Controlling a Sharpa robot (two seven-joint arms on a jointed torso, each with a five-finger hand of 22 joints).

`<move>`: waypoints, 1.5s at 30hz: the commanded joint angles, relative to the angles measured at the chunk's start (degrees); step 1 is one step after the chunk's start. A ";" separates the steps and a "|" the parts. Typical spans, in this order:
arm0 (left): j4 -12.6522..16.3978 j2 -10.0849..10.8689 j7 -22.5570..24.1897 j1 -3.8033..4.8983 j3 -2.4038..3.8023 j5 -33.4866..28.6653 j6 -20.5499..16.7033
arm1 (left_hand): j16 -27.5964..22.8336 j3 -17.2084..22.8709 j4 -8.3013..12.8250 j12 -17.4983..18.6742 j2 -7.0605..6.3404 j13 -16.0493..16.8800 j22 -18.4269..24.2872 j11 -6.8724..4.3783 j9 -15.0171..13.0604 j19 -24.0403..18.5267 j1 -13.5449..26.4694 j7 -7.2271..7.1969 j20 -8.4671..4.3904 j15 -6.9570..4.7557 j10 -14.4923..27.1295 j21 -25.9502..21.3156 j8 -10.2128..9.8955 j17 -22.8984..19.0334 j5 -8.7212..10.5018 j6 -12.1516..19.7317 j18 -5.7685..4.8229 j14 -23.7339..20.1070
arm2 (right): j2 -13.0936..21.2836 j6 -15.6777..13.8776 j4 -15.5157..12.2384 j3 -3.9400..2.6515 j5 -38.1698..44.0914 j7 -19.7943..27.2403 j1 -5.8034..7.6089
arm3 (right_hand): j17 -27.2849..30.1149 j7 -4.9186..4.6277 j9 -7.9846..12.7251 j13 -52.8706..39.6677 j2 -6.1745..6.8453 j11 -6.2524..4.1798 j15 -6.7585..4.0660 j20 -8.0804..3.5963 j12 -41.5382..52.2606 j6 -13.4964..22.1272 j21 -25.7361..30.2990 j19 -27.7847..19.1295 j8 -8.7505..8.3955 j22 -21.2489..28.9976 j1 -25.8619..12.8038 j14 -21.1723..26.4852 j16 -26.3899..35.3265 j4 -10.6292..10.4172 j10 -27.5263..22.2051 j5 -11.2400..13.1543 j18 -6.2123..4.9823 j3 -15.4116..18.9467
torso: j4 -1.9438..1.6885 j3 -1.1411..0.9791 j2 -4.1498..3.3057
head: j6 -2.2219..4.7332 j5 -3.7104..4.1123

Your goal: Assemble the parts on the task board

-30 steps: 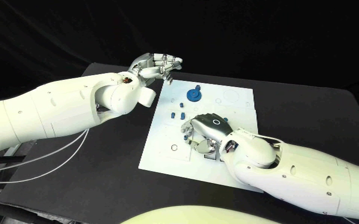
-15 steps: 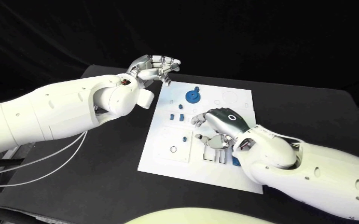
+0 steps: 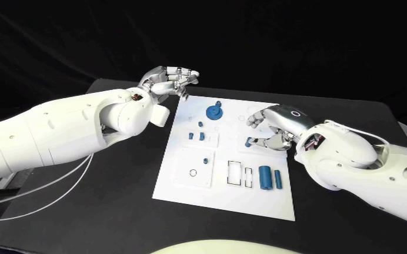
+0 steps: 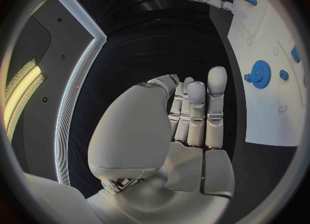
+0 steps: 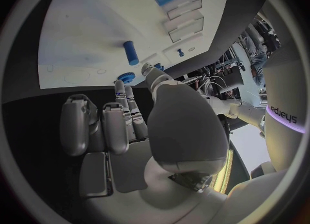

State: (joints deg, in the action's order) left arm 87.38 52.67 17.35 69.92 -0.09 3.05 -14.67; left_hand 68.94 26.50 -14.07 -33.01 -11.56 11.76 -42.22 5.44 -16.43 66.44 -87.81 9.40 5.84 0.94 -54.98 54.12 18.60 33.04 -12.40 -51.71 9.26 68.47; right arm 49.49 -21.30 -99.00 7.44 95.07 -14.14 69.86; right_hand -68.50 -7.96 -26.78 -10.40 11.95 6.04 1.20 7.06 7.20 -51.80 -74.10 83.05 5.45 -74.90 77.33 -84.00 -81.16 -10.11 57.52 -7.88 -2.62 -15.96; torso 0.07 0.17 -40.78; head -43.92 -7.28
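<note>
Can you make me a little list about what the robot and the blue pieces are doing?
board: white task board in the middle of the black table
left robot hand: lifted beside the board's far corner, fingers curled, nothing seen in it
right robot hand: over the board's right side, fingertips at a small blue piece
blue gear: at the far end of the board
two blue cylinders: lying side by side near the board's right edge
small blue pegs: standing on the board's left part

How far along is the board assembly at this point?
Early to midway, it seems. Done: the blue gear and several small pegs stand on the task board. In hand: the right robot hand seems to pinch a small blue part. Remaining: two blue cylinders lie loose beside empty slots.
</note>
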 commanded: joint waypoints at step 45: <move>-0.19 0.17 -0.29 0.06 -0.14 -0.25 1.09 | -0.12 0.62 -0.02 -0.37 0.03 0.11 -0.04 -0.06 -0.16 -0.30 0.58 0.08 0.11 0.05 0.40 -0.31 -0.02 0.08 -0.22 0.05 0.46 -0.43 | -2.08 0.89 1.91 0.27 0.32 -0.16 -1.38 | -1.70 0.80 -1.06 0.30 -5.87 -2.46 -2.01 -1.94 3.01 -8.49 -6.05 2.93 4.78 -10.04 6.49 -2.21 -1.28 -0.51 10.86 2.77 0.40 -13.69 | -0.21 0.07 -0.10 | -0.19 0.32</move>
State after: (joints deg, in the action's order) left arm 87.13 52.91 16.96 69.91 -0.26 3.04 -14.56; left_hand 68.94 26.82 -14.07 -33.00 -11.55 11.78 -42.24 5.44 -16.54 66.44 -87.82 9.40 5.84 0.94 -54.98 54.12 18.60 33.05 -12.40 -51.71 9.26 68.47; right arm 47.39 -17.95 -96.72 7.77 94.41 -13.84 68.46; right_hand -70.19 -7.28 -26.24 -10.17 6.91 3.54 -0.34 5.42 10.56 -59.85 -79.81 83.91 8.88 -74.92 83.85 -83.93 -82.15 -10.59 68.02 -4.94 -2.62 -29.44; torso -0.11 0.24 -40.88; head -44.12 -7.05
